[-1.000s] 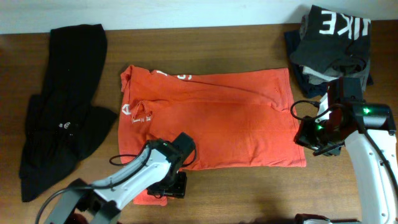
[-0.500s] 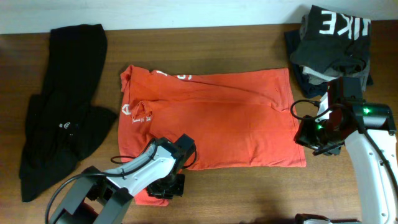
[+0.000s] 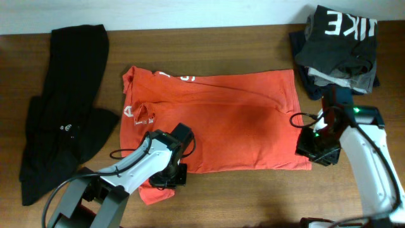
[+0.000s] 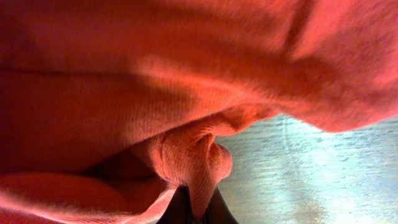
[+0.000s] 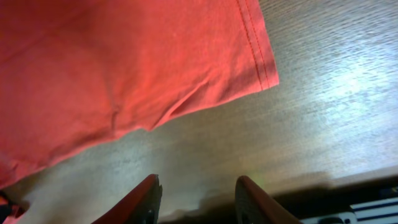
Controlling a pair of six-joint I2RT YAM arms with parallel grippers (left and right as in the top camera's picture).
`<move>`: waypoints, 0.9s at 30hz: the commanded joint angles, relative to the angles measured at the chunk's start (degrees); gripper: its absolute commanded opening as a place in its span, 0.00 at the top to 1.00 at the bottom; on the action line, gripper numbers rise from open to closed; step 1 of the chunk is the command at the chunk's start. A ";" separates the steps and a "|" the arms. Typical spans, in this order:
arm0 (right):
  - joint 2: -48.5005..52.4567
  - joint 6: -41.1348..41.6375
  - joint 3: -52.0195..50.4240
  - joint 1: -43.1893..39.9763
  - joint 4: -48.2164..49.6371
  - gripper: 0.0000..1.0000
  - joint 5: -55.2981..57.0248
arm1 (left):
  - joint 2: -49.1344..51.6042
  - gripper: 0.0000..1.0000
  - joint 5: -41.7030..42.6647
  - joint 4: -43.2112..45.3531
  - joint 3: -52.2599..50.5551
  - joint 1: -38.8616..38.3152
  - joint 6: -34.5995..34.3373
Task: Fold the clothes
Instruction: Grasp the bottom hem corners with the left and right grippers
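Observation:
The clothes (image 3: 240, 120), a red-orange T-shirt with white lettering at its left end, lie spread flat across the middle of the table. My left gripper (image 3: 169, 177) sits at the shirt's front left corner, over the sleeve. In the left wrist view it (image 4: 198, 213) is shut on a pinched-up fold of the orange fabric (image 4: 186, 155). My right gripper (image 3: 314, 152) is at the shirt's front right corner. The right wrist view shows it (image 5: 198, 198) open over bare wood, the hem corner (image 5: 264, 71) a little ahead of its fingertips.
A rumpled black garment (image 3: 63, 107) lies along the left side of the table. A pile of folded dark and grey garments (image 3: 338, 44), topped by a black one with white letters, stands at the back right. Brown wooden table (image 3: 253, 196) runs along the front.
My left gripper has shut on the fabric at the front left corner and shifted slightly away from the front edge. My right gripper has moved toward the front, closer to the shirt's corner.

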 commanded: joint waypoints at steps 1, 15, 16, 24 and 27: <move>2.91 1.77 -1.09 0.22 1.70 0.56 2.05 | 0.24 0.99 -0.07 0.74 0.76 0.37 1.03; 16.83 6.03 -1.86 0.22 6.99 0.56 9.03 | 0.26 0.99 -0.22 2.27 0.76 1.95 0.96; 17.49 7.54 -1.86 0.22 6.99 0.56 10.45 | 0.26 0.99 -0.22 2.25 0.76 1.95 0.96; 18.51 10.27 -3.15 0.22 10.08 0.55 13.46 | 0.26 0.99 -0.24 2.49 0.76 1.95 0.96; 18.51 10.29 -4.09 0.22 10.82 0.55 13.05 | 0.26 0.99 -0.28 2.51 0.76 1.95 0.98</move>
